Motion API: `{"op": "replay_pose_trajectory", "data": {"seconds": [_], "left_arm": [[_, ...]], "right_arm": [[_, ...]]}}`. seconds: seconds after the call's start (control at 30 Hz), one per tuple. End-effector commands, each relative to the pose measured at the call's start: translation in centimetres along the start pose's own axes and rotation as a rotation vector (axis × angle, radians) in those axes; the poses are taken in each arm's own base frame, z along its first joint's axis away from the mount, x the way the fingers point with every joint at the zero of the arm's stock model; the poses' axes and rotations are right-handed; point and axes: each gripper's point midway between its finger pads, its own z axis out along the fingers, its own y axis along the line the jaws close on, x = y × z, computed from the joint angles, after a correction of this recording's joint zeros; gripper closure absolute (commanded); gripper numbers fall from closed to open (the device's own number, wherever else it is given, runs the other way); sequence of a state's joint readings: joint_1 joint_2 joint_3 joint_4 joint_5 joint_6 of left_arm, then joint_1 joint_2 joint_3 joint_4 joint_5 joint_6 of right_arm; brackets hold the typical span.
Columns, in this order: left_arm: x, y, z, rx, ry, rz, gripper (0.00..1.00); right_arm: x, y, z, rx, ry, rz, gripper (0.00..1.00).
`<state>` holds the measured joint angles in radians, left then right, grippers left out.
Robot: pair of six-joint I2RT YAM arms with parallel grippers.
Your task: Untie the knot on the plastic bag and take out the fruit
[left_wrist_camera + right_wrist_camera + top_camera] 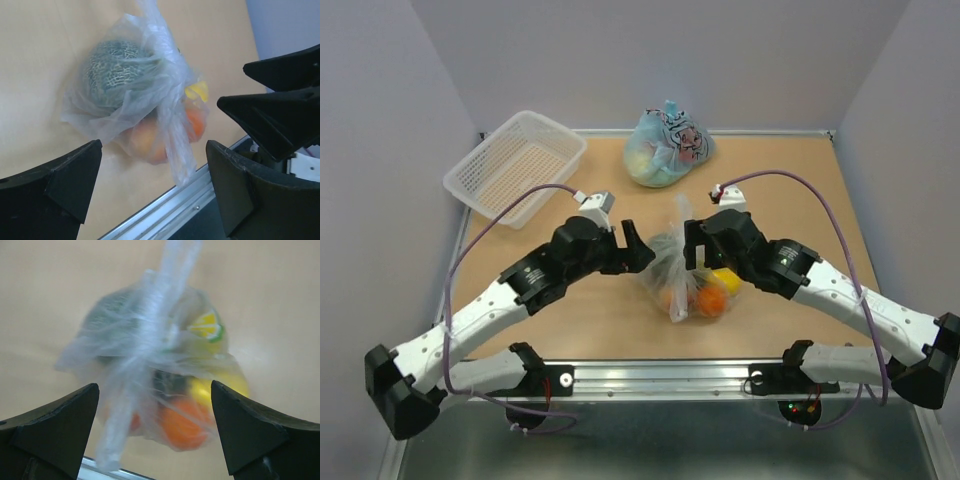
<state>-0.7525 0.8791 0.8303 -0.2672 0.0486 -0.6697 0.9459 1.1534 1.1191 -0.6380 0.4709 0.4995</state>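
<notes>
The clear plastic bag lies on the wooden table between my two grippers, its knot tied and its twisted tails sticking up and toward the front. Inside show a green netted melon, a peach, an orange and a yellow lemon. My left gripper is open just left of the bag, with a bag tail hanging beyond its fingertips untouched. My right gripper is open just right of the bag, over the knot.
A white mesh basket stands at the back left. A light-blue bag with black cartoon print sits at the back centre. A metal rail runs along the table's front edge. Grey walls close in the sides and back.
</notes>
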Motion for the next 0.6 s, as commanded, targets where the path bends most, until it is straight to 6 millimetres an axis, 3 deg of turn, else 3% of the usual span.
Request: {"op": "replay_pose_trajectory", "data": {"seconds": [0.0,0.17,0.4,0.57], "left_arm": [[-2.8,-2.4,3.0,-0.068,-0.114,0.125,0.04],[-3.6,-3.8,5.9,-0.132,-0.118,0.241,0.04],[-1.3,-2.7,10.4,-0.198,-0.017,0.395,0.05],[0.0,-2.5,11.7,-0.18,0.027,0.421,0.08]], "right_arm": [[2.2,-4.2,0.6,0.099,0.053,0.058,0.02],[4.1,-5.9,2.2,0.092,0.088,0.073,0.02],[6.0,-6.5,4.1,0.091,0.128,0.112,0.02],[6.5,-4.4,4.4,-0.029,0.165,0.128,0.02]]}}
